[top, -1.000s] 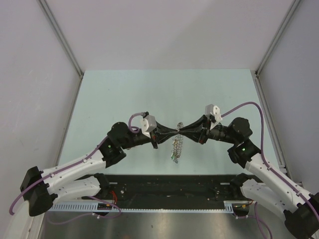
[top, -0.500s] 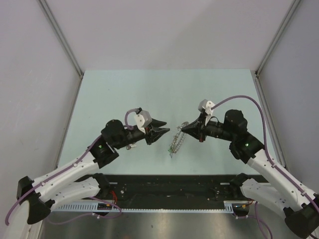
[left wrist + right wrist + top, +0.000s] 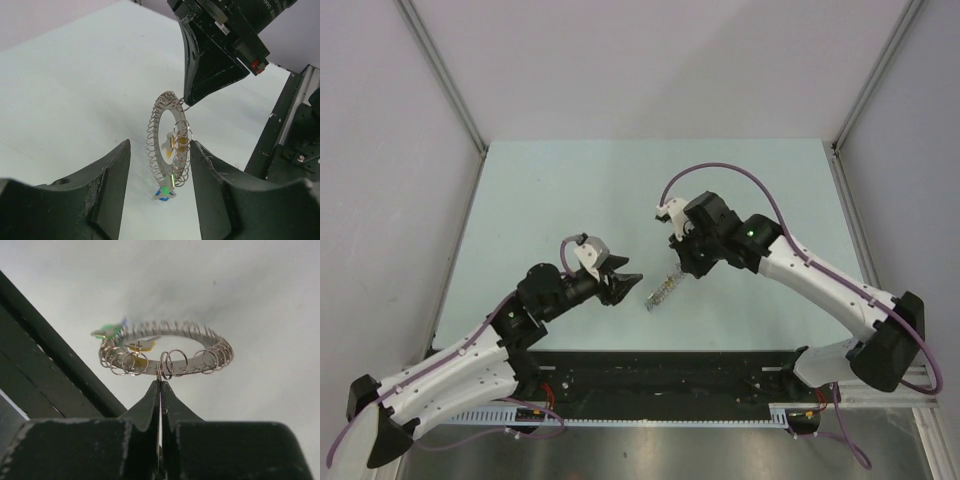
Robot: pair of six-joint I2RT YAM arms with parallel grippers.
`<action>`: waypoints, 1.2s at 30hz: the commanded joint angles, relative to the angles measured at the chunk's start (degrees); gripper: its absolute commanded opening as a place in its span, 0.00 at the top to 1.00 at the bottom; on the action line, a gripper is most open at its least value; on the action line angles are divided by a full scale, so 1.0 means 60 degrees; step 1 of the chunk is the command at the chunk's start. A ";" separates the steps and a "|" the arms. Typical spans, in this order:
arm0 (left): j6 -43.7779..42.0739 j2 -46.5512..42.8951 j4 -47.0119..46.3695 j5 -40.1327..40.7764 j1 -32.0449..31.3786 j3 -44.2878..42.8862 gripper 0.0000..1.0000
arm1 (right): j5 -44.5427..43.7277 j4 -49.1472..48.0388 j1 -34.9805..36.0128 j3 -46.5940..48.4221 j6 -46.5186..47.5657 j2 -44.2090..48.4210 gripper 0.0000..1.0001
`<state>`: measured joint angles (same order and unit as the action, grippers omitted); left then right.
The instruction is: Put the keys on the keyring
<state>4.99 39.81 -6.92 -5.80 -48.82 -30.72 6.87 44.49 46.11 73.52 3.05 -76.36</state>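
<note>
The keyring [image 3: 196,335] is a flat metal band threaded with several small wire rings. My right gripper [image 3: 160,383] is shut on one of those rings and holds it above the table. It hangs down from the right gripper [image 3: 677,268] as the keyring [image 3: 661,290]. The keys dangle from it: a green key [image 3: 108,331], a yellow key [image 3: 141,360] and a blue key [image 3: 163,197]. My left gripper [image 3: 160,150] is open, its fingers [image 3: 114,180] apart with nothing between them, the keyring [image 3: 156,120] beyond their tips. From above, the left gripper [image 3: 628,284] sits just left of the ring.
The pale green table [image 3: 570,190] has grey walls left and right. A black rail [image 3: 660,372] with cables runs along the near edge between the arm bases. The right arm's purple cable [image 3: 720,172] arcs above it.
My left gripper has let go of the keyring, opened and drawn back to the lower left. The right arm has turned, and the keyring now hangs from it alone.
</note>
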 commanded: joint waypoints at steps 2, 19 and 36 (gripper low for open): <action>0.0998 -0.0029 -0.1146 0.0220 0.0036 0.1060 0.44 | -0.0193 0.1185 0.0196 0.0492 0.0224 -0.0384 1.00; 0.1292 0.0701 -0.2538 -0.0877 -0.0023 0.1766 0.39 | -0.0254 0.0834 0.0518 0.0389 0.0794 -0.1103 1.00; 0.0193 0.2139 -0.5307 -0.2957 -0.0125 0.2117 0.45 | 0.1417 -0.1364 0.0577 -0.1895 0.1952 0.1417 1.00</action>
<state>8.47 51.94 -32.29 -17.37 -49.34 -16.86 12.80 41.30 49.19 63.35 12.45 -70.70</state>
